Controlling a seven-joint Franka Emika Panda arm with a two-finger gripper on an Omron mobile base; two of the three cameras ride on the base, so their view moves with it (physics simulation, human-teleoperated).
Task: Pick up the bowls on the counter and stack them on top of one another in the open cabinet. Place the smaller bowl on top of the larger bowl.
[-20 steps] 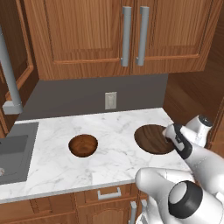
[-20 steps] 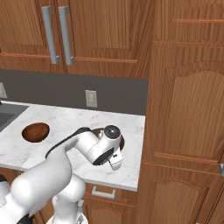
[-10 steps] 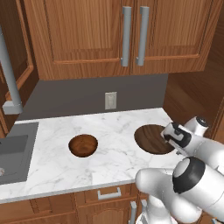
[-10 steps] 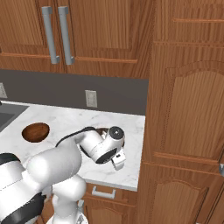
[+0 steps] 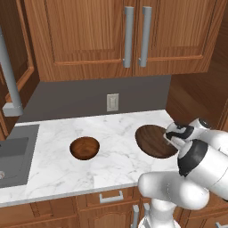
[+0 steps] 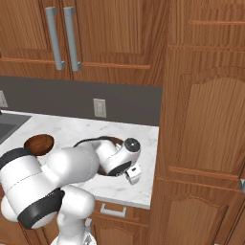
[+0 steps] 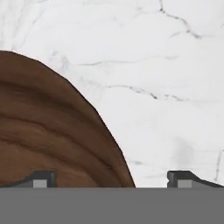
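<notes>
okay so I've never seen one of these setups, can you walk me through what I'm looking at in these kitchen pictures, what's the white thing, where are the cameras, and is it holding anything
The white thing is a robot arm on a rolling base, in a computer-rendered kitchen. Two pictures come from cameras on the base, behind the arm to its left and right. The third comes from a camera on the hand, looking along the gripper, its two-fingered claw.

On the marble counter lie two wooden bowls: the larger bowl, dark brown, and the smaller bowl, reddish, nearer the sink. Wooden cabinets hang above.

The gripper holds nothing. It is open, one fingertip over the larger bowl's rim and the other over bare counter.
</notes>
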